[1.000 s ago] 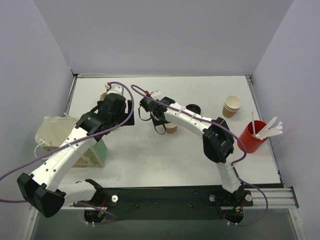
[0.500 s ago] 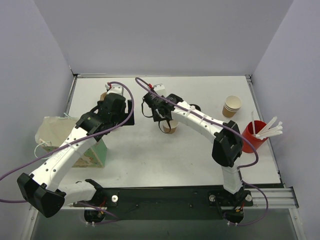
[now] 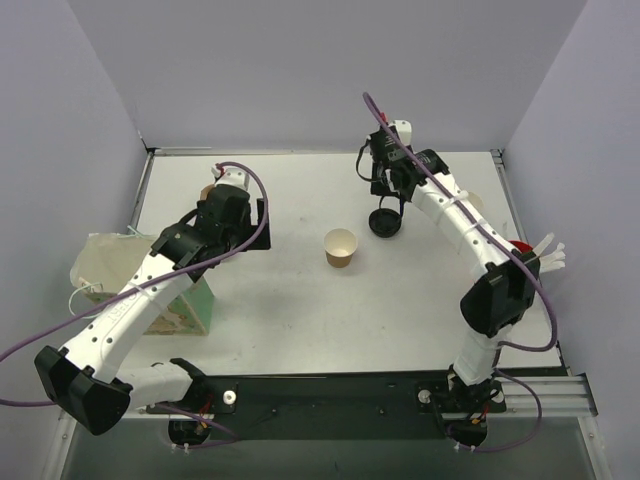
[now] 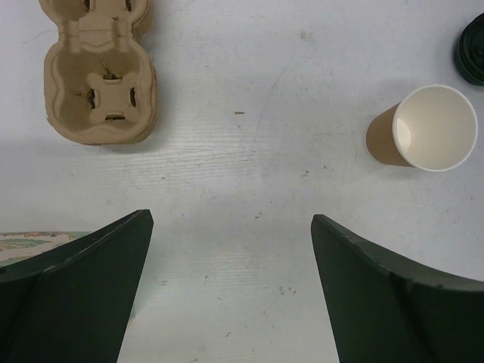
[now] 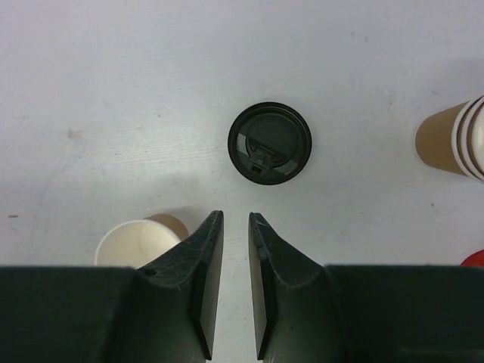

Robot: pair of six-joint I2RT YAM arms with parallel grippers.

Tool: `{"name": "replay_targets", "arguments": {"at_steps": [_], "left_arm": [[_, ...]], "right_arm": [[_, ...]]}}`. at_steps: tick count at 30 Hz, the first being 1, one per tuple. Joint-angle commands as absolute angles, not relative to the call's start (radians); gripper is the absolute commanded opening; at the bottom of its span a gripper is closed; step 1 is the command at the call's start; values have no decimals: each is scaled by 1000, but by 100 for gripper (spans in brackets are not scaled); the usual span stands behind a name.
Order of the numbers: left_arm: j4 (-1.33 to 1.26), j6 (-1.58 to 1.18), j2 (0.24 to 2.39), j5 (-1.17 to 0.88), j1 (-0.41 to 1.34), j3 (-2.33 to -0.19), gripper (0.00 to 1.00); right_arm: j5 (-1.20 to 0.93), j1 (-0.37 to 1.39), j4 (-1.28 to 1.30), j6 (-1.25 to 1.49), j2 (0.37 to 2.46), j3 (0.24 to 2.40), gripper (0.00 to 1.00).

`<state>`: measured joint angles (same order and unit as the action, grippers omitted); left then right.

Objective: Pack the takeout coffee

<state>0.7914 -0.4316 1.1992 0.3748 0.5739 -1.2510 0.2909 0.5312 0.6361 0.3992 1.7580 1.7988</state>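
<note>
Small brown kraft-paper cup (image 3: 341, 247) stands lidless mid-table, round black plastic lid (image 3: 385, 222) near it toward far edge. R gripper (image 5: 236, 219) over lid, nearly closed, empty; L gripper (image 4: 231, 227) wide open. Risk: flat lid skids unless jaws widen.

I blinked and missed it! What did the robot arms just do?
The right gripper pulled away from the brown paper cup and swung toward the far right, now near the black lid. The cup stayed upright mid-table; the left gripper and cup carrier stayed put.
</note>
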Motion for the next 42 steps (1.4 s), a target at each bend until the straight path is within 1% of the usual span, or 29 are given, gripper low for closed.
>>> {"name": "replay_targets", "arguments": {"at_steps": [1,6,17,40,42], "left_arm": [[736,-413,1212,336,568,-1269,98],[742,-402,1226,328,568,-1284,97],[755,-402,1227,330,568,-1289,97],[767,-403,1246,339,568,-1298,97],[769,-403,1247,339,568,-1299,97]], "right_arm": [[172,461,629,350,1873,1801,17],[75,416,589,275,1983,1816,20],[72,414,583,235,2134,1855,21],[71,407,609,229,2235,1898,20],[81,407,609,229,2235,1896,18]]}}
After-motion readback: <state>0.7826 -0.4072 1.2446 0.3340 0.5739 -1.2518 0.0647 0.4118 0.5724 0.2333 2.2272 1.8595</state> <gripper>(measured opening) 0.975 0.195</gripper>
